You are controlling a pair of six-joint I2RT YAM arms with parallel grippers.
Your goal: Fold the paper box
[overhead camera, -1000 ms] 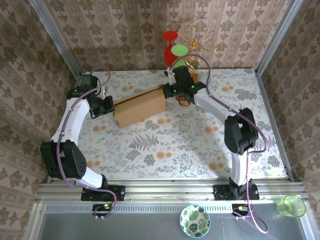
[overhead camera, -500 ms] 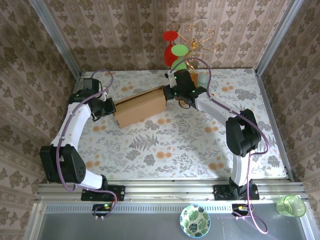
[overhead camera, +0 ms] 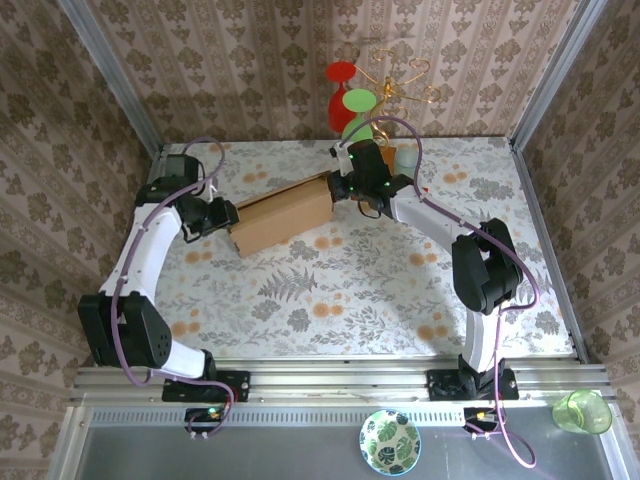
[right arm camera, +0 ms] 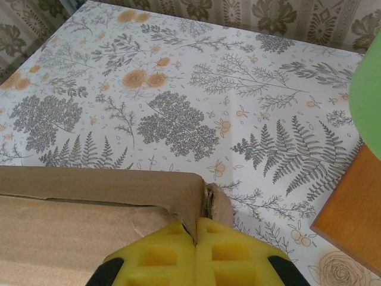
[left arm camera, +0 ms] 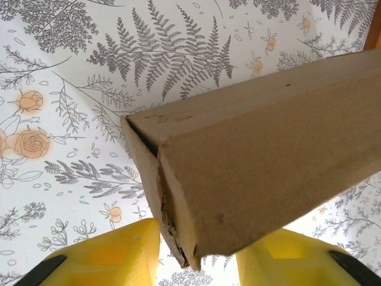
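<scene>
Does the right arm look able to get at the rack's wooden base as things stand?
Probably not yet: the right gripper is pinched on the paper box flap. The wooden base lies close by, bare table between.

Crept a little rightward with the left gripper [overhead camera: 224, 213], closer onto the left end of the paper box [overhead camera: 283, 217]. Swung the left elbow [overhead camera: 112, 330] outward to the left and slightly nearer, straightening the white forearm above it. Edged the right gripper [overhead camera: 345, 188] a touch to the right and pulled the right elbow [overhead camera: 484, 268] slightly nearer. Nudged the box barely rightward, if at all; too slight to tell for sure.
</scene>
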